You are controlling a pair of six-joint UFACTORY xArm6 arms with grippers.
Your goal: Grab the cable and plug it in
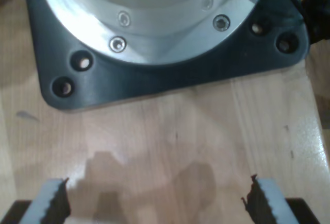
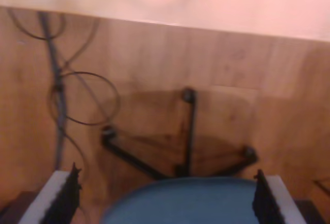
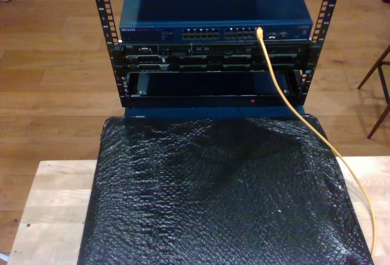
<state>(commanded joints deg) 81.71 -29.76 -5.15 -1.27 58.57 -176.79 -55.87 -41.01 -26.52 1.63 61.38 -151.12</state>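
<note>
While my first gripper (image 1: 157, 203) is hanging wide open and empty above bare wooden table (image 1: 180, 131), just short of a dark arm base plate (image 1: 170, 74), my second gripper (image 2: 165, 195) is also gaping with nothing between its jaws, over wood floor and a blue stool seat (image 2: 185, 203). In the exterior view the cable (image 3: 286, 97) is already sitting with its plug in a port of the blue switch (image 3: 213, 15), trailing toward that view's lower right across black wrap (image 3: 213, 198). Judging by this, either gripper should be approaching slowly and pinching just behind the plug. The second wrist view is blurry, and the cable's far end is cut off
</note>
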